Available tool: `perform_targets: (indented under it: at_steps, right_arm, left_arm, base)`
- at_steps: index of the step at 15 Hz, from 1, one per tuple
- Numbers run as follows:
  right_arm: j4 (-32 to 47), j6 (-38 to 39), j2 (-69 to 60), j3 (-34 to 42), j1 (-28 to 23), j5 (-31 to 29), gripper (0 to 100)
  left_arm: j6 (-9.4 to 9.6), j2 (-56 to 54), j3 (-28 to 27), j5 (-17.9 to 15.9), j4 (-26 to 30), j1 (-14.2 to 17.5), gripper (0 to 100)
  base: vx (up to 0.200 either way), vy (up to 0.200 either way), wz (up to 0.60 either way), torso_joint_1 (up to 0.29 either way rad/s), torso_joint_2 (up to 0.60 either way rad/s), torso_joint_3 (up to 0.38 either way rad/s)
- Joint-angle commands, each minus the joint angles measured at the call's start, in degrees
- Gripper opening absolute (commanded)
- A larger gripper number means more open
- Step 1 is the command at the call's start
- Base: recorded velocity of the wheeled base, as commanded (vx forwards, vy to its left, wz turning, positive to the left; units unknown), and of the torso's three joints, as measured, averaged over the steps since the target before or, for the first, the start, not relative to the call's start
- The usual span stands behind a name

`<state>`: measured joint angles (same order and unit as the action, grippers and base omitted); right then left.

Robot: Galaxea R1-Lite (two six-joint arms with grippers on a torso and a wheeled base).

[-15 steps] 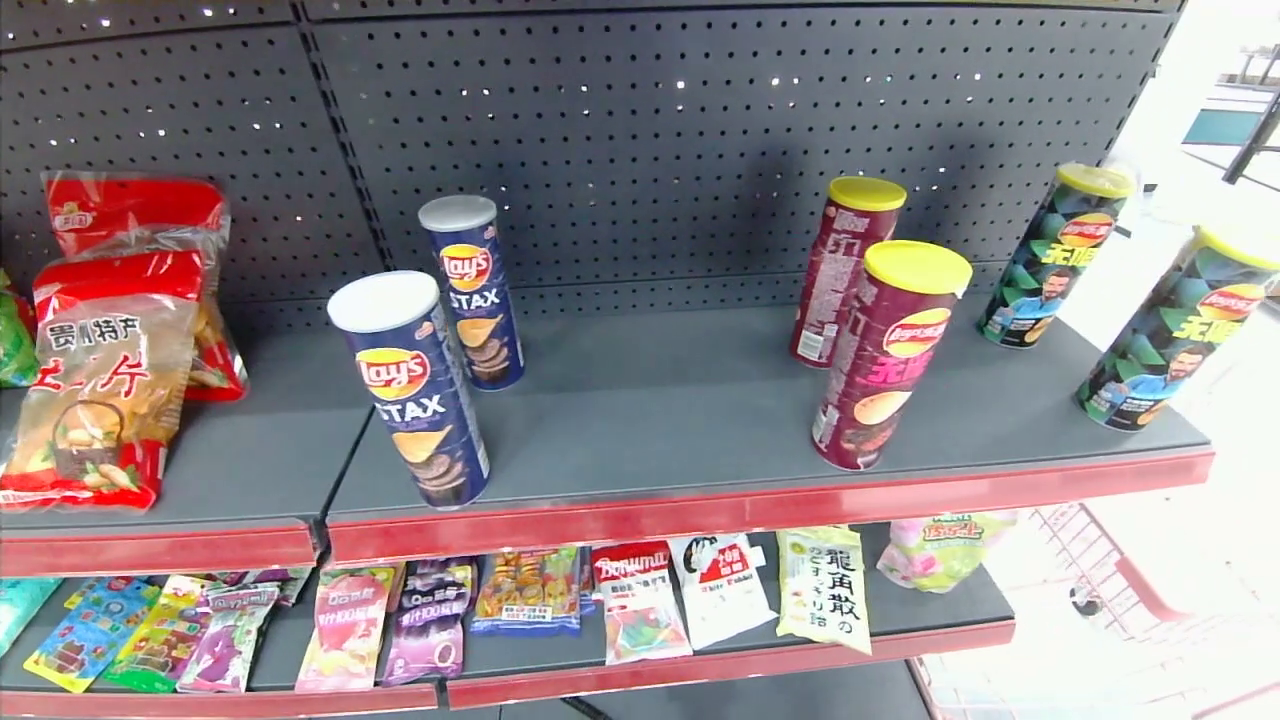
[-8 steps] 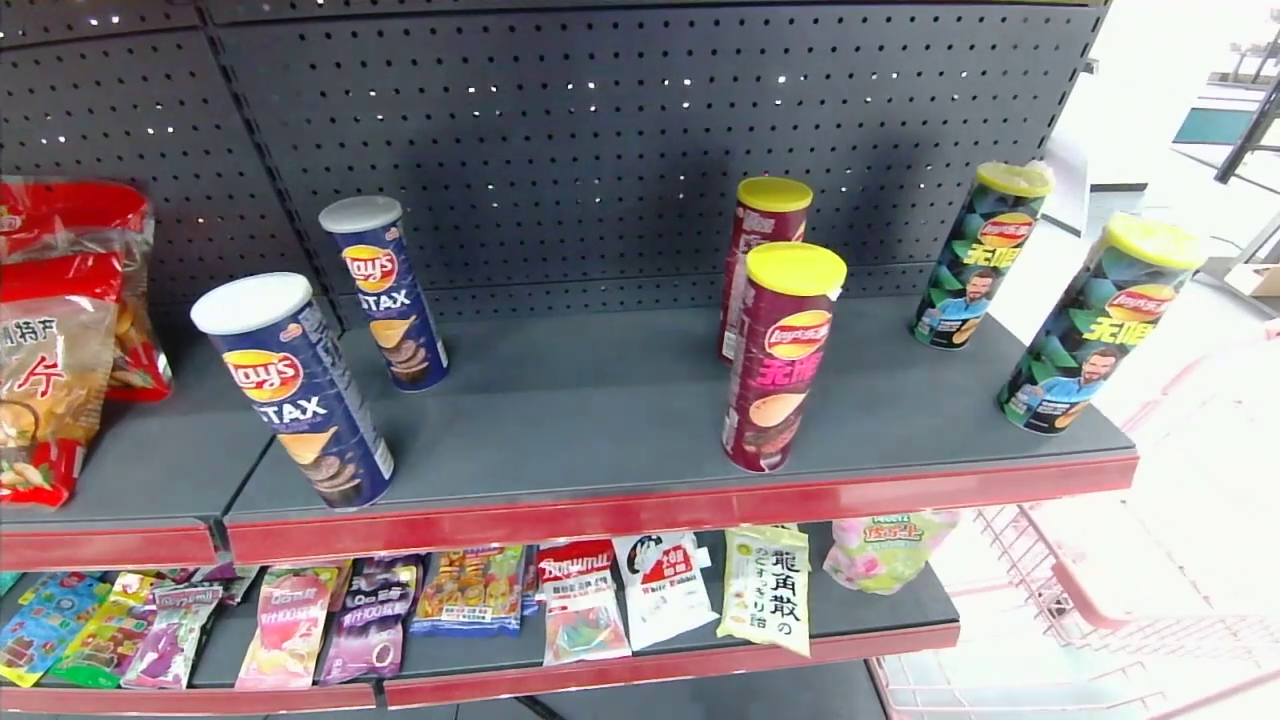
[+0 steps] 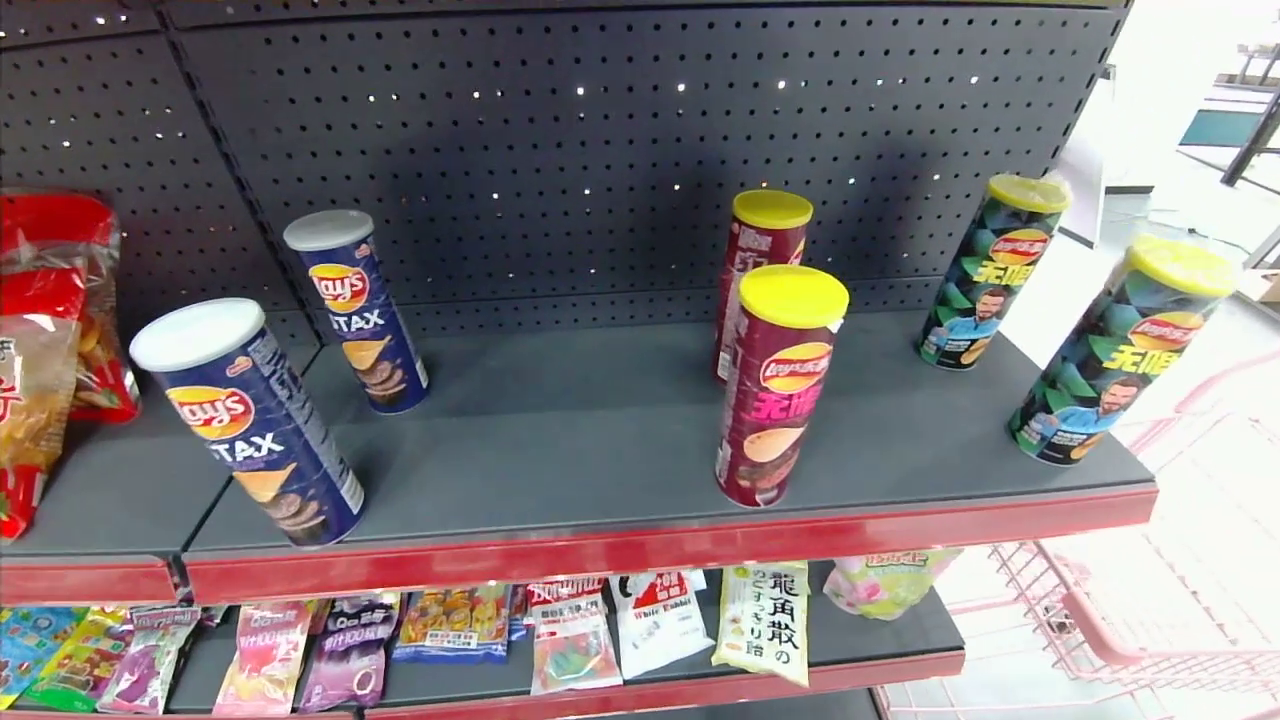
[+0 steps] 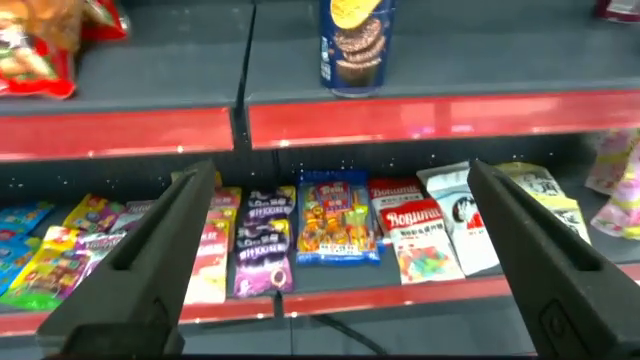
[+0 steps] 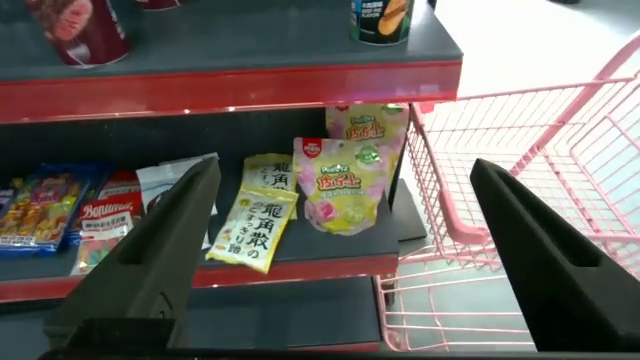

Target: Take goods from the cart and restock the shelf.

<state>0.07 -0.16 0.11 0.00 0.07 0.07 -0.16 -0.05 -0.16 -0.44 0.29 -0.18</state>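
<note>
Six chip cans [image 3: 775, 385], head view

This is a shop, a grocery or convenience store aisle. A dark metal shelf [image 3: 600, 440] with a perforated back panel [image 3: 600, 150] and a red front edge strip [image 3: 660, 548] carries tubes of crisps [image 3: 780, 390] standing in rows. The lower shelf [image 3: 905, 632] holds snack packets [image 3: 765, 625] laid side by side. A pink wire shopping cart [image 3: 1105, 640] stands at the shelf's end.
</note>
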Motion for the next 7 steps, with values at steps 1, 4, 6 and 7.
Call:
perform_targets:
  at_steps: [1, 4, 6, 7]
  right_arm:
    - [0.01, -0.02, -0.02, 0.0, 0.01, 0.01, 100]
    - [-0.07, 0.07, -0.02, 0.0, 0.01, 0.1, 100]
    - [-0.07, 0.16, -0.02, 0.0, 0.01, 0.1, 100]
    - [-0.07, 0.16, -0.02, 0.0, 0.01, 0.1, 100]
  left_arm:
    - [-0.02, 0.05, 0.07, 0.0, -0.03, 0.01, 100]
    - [-0.02, 0.05, 0.07, 0.0, -0.03, 0.01, 100]
    - [-0.11, 0.05, -0.02, 0.0, -0.03, 0.01, 100]
    - [-0.02, 0.05, -0.02, 0.0, -0.03, 0.01, 100]
  base:
    - [0.0, 0.0, 0.0, 0.0, 0.0, 0.0]
    - [0.0, 0.0, 0.0, 0.0, 0.0, 0.0]
    - [0.0, 0.0, 0.0, 0.0, 0.0, 0.0]
    - [0.0, 0.0, 0.0, 0.0, 0.0, 0.0]
